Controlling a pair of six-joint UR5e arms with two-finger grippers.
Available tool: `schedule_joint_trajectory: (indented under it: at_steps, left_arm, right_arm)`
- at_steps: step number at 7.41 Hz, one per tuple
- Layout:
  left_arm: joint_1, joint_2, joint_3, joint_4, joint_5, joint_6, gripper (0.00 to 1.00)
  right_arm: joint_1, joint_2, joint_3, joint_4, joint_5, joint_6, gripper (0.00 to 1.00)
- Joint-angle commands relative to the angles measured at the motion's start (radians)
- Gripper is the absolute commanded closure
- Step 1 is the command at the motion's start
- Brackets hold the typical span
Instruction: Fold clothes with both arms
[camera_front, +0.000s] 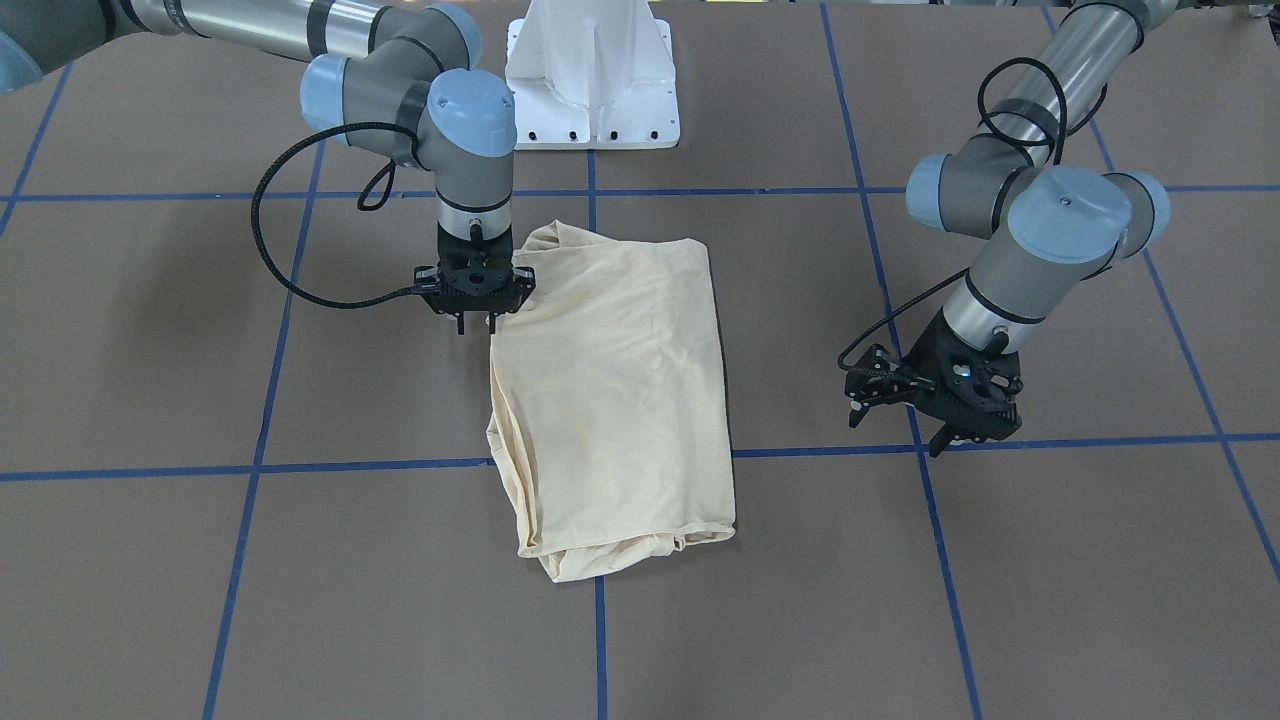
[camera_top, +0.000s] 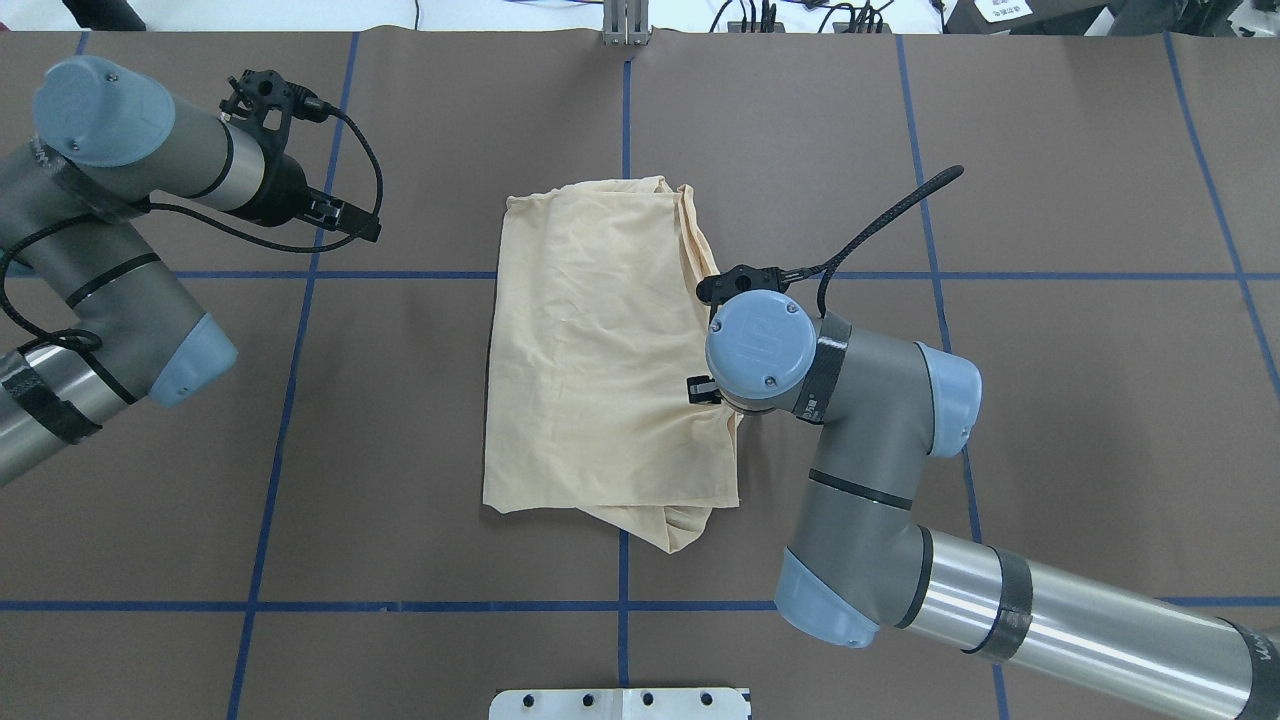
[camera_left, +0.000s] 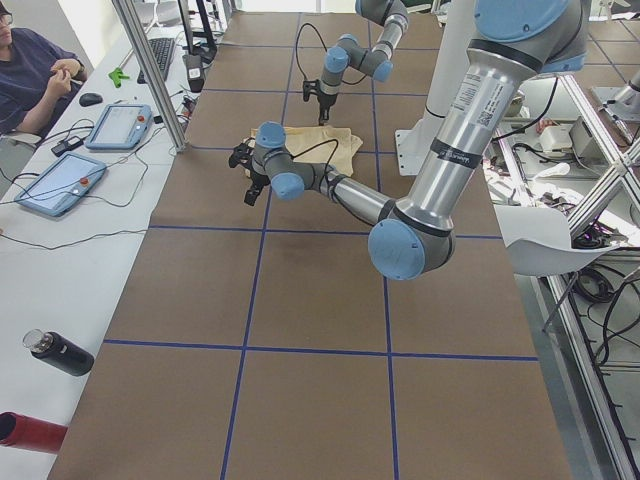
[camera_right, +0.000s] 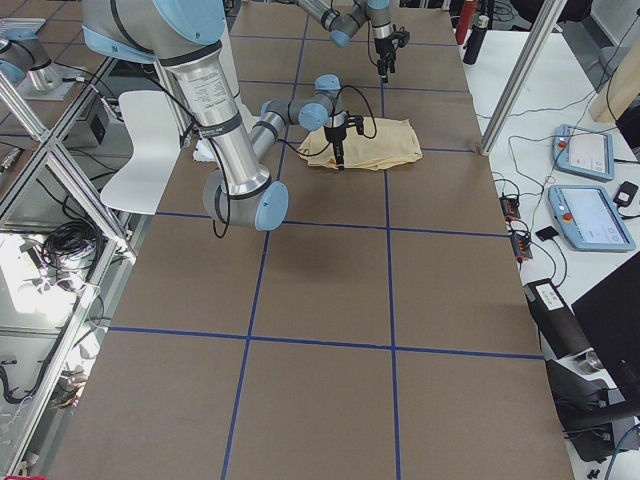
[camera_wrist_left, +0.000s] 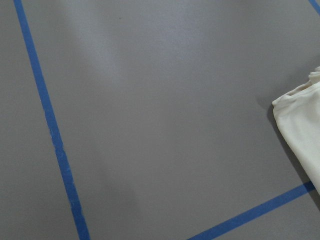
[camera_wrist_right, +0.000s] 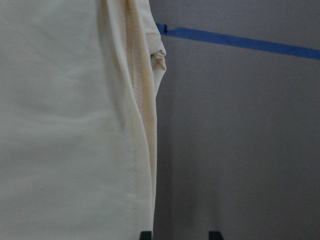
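So, the pale cream-yellow thin shirt (camera_front: 610, 400) is laid mid-table, folded into a rough rectangle with plain fabric facing up. It's spread on the brown table (camera_front: 150, 350), which is marked off with blue tape lines (camera_front: 360, 466). Bunched layers are seen at the end of the shirt farthest from the white pedestal base (camera_front: 590, 80).

The grey metallic right arm with light-blue joint caps (camera_front: 465, 170) is pointed straight down at the shirt's side edge, near the corner closest to the base. In the overhead view its jaws are mostly hidden under the wrist cap, but they're given away by the front view. They're parted a little, set just beside the edge, with nothing pinched. That's backed up by the right wrist view. Two dark tips are seen at the bottom edge with bare table between them, and the stitched hem sits right by the left one.

The matching grey left arm (camera_front: 1060, 230) is held well apart from the shirt, tilted, with its jaws spread wide and empty over a tape line. Those jaws aren't caught by the left wrist view at all; only table, tape and one shirt corner at the right edge are shown.
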Motion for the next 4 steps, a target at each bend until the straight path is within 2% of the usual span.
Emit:
schedule_joint_trajectory:
  at_steps: [1, 2, 4]
  left_arm:
    - [0.008, -0.002, -0.040, 0.001, -0.005, -0.078, 0.00]
    - [0.066, 0.013, -0.089, 0.002, 0.000, -0.185, 0.00]
    - [0.222, 0.030, -0.212, 0.003, 0.010, -0.450, 0.00]
  right_arm:
    - [0.031, -0.026, 0.004, 0.131, 0.012, 0.009, 0.00]
    - [0.032, -0.063, 0.022, 0.188, 0.043, 0.023, 0.00]
    - [0.038, -0.164, 0.155, 0.190, 0.071, 0.046, 0.00]
